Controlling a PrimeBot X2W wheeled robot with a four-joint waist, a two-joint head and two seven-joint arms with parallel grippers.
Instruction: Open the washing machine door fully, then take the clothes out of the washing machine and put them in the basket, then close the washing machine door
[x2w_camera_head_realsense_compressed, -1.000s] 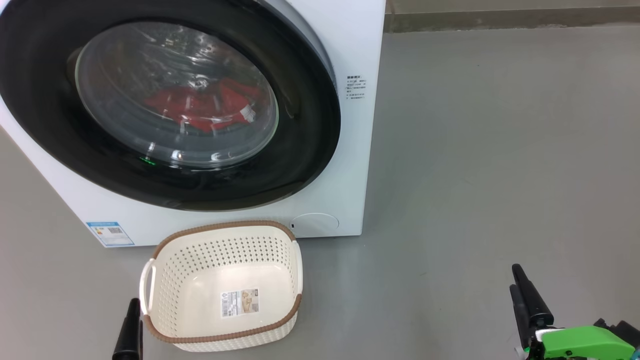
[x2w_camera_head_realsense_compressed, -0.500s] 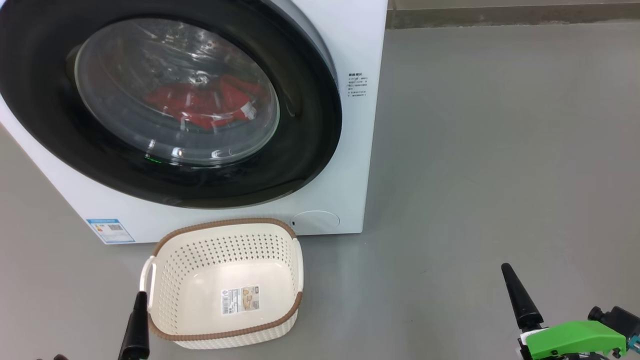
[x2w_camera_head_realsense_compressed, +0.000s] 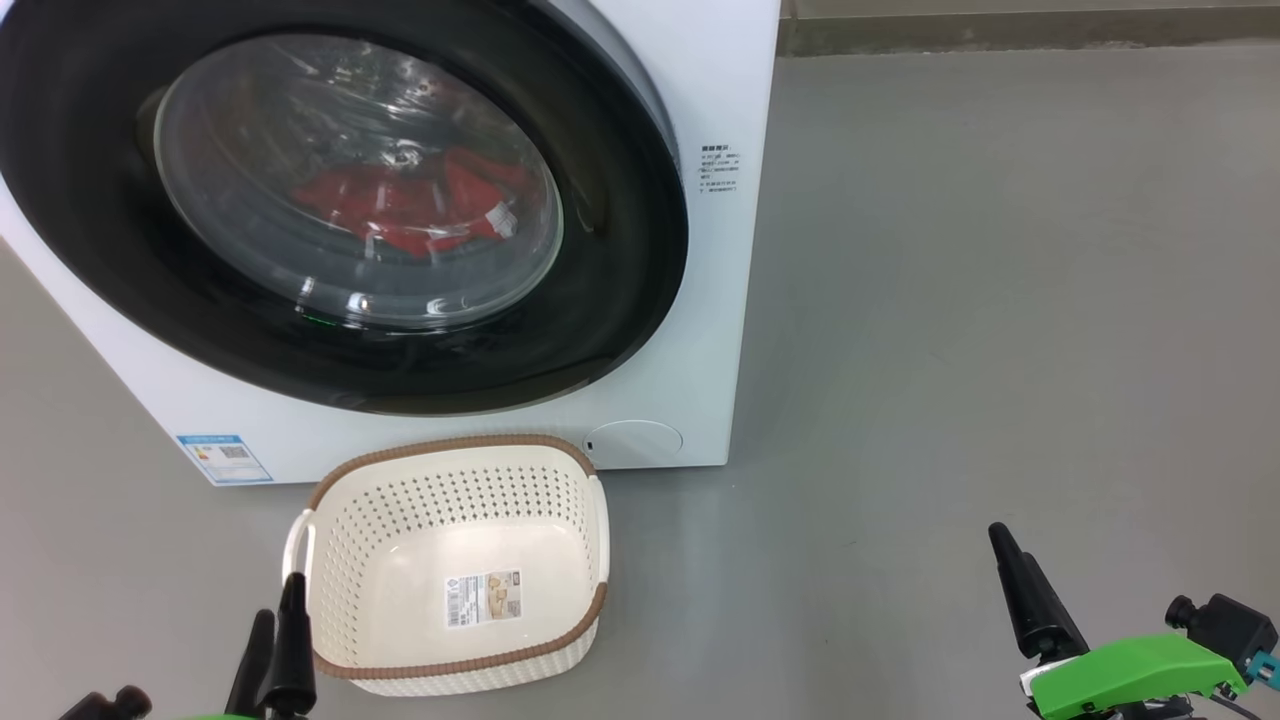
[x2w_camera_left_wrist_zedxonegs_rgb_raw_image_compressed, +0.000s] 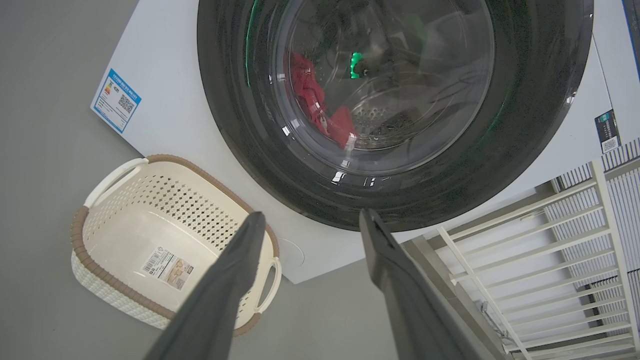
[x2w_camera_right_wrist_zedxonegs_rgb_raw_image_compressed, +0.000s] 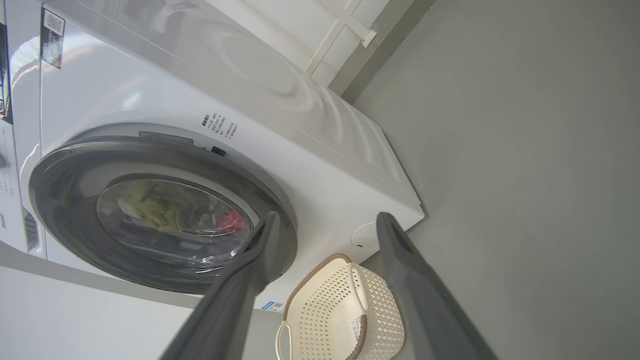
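The left jaws are standing wide apart and are holding nothing, and their two dark fingers (x2w_camera_left_wrist_zedxonegs_rgb_raw_image_compressed: 222, 292) are pointing up over the near edge of the basket (x2w_camera_left_wrist_zedxonegs_rgb_raw_image_compressed: 165, 200) toward the washing machine door (x2w_camera_left_wrist_zedxonegs_rgb_raw_image_compressed: 530, 130). In the head view these fingers (x2w_camera_head_realsense_compressed: 291, 640) are showing low on the left, just beside the basket's left handle. The right jaws are spread wide too and are gripping nothing, and their fingers (x2w_camera_head_realsense_compressed: 1030, 600) are hanging over the bare grey floor (x2w_camera_head_realsense_compressed: 1000, 300), well off to the right of the basket. The cream basket is sitting on the floor just in front of the washing machine (x2w_camera_head_realsense_compressed: 720, 330), under the door, and a sticker (x2w_camera_head_realsense_compressed: 484, 598) is lying on its bottom. The round door with its shiny black ring is sitting shut against the white machine. The red clothes (x2w_camera_head_realsense_compressed: 400, 205) are lying inside the drum, showing through the clear glass. A blue sticker (x2w_camera_head_realsense_compressed: 222, 458) and a small round flap (x2w_camera_head_realsense_compressed: 635, 443) are sitting low on the machine's front.
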